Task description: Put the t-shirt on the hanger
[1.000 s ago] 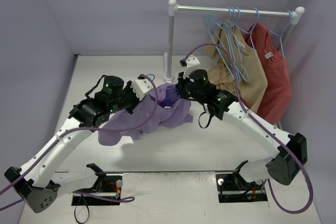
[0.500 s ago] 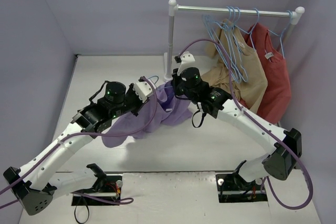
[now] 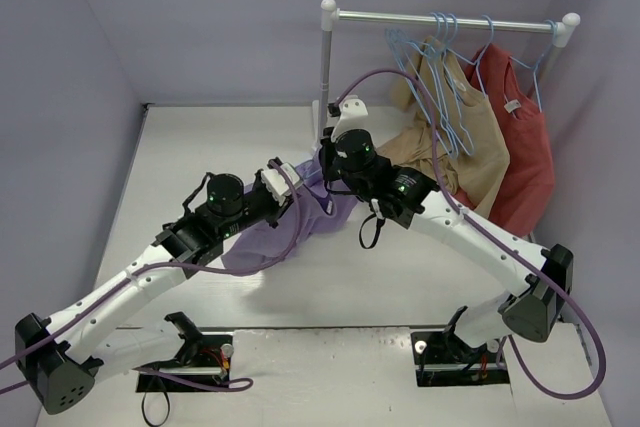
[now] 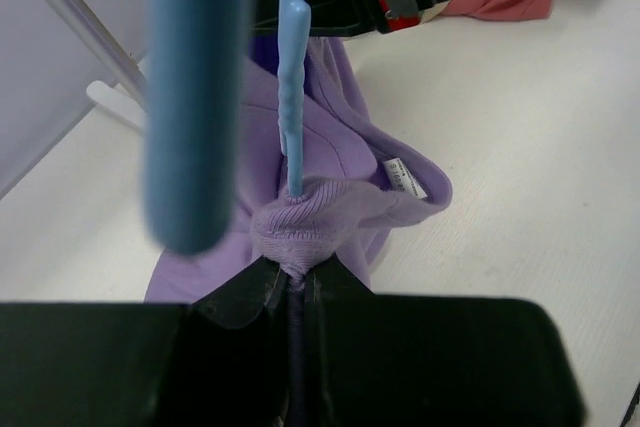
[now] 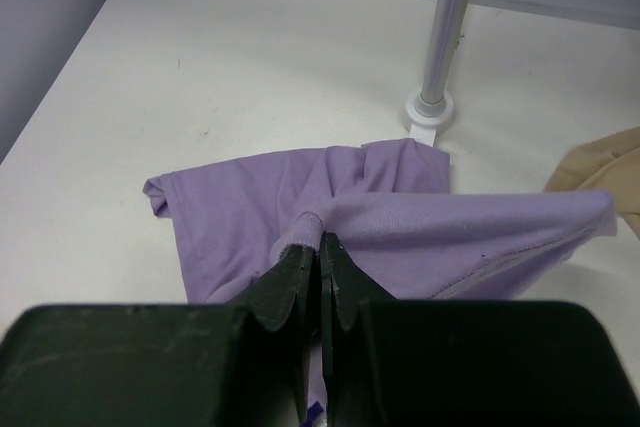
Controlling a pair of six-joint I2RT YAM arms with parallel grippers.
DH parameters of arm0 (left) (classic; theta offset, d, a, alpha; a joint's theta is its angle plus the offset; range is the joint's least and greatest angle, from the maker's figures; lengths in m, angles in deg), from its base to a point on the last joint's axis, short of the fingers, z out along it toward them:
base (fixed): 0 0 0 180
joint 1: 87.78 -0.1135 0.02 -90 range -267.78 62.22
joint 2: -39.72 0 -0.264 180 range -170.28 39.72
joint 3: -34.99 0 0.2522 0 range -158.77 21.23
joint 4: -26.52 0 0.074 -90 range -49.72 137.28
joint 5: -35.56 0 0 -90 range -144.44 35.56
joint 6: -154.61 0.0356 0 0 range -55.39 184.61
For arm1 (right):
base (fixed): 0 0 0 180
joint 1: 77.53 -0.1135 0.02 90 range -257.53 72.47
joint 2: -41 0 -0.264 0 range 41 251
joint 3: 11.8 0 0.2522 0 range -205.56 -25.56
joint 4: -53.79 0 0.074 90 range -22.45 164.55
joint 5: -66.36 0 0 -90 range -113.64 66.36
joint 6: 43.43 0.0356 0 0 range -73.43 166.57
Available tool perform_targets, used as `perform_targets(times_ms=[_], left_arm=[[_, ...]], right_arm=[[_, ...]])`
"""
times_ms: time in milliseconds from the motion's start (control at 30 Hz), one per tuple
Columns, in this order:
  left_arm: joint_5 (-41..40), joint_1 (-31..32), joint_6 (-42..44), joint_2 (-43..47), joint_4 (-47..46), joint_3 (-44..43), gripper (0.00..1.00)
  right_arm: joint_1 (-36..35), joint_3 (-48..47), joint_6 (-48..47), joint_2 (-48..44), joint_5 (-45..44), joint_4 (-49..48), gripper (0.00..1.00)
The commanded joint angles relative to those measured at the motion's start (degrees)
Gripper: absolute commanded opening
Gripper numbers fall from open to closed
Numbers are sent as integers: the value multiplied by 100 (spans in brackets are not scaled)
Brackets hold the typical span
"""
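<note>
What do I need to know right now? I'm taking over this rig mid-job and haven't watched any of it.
Left gripper: shut on the ribbed collar of the t-shirt, where the wire of the blue hanger runs into the collar.
Right gripper: shut on a fold of the same shirt.
Shirt: bunched between the two grippers, near the rack's post.
Done: both grips are made and the hanger is at the collar.
Left: spread the shirt over the hanger's shoulders. How far the hanger is inside cannot be seen.
</note>
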Motion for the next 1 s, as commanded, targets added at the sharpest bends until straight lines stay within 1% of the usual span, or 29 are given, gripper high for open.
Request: perform_targets(times_ms=[0, 67, 133, 367, 433, 467, 533, 600, 700, 733, 767, 833, 867, 967], left_arm=[[263, 21, -198, 365, -1391, 176, 0], [245, 6, -207, 431, -1506, 299, 0], [240, 5, -207, 523, -1589, 448, 0], [15, -59, -190, 770, -1655, 770, 0], [24, -142, -198, 826, -1647, 827, 0], [50, -168, -207, 843, -1647, 836, 0], [87, -248, -216, 853, -1647, 837, 0], [204, -333, -233, 828, -1647, 828, 0], [592, -658, -397, 733, -1638, 770, 0], [819, -728, -436, 677, -1638, 737, 0], [1026, -845, -484, 629, -1638, 716, 0], [1211, -942, -511, 592, -1616, 637, 0], [1346, -1006, -522, 574, -1581, 596, 0], [1669, -1122, -402, 528, -1338, 387, 0]], right_arm=[[-78, -259, 58, 109, -35, -308, 0], [-73, -181, 9, 118, -27, -311, 3], [-65, -111, -73, 105, -2, -311, 8], [200, -67, -443, -98, 400, -292, 30], [462, -126, -560, -179, 1038, -259, 39], [751, -184, -595, -197, 1298, -234, 42], [1006, -370, -735, -235, 1903, -111, 48], [1358, -551, -1000, -309, 2347, 35, 53], [1768, -772, -1571, -391, 3029, 344, 60], [1951, -772, -1709, -454, 3266, 395, 61], [2048, -745, -1955, -509, 3752, 416, 61], [2350, -619, -2462, -599, 4369, 465, 61], [2474, -525, -2784, -681, 4919, 494, 61], [2713, -233, -3712, -809, 5617, 606, 61]])
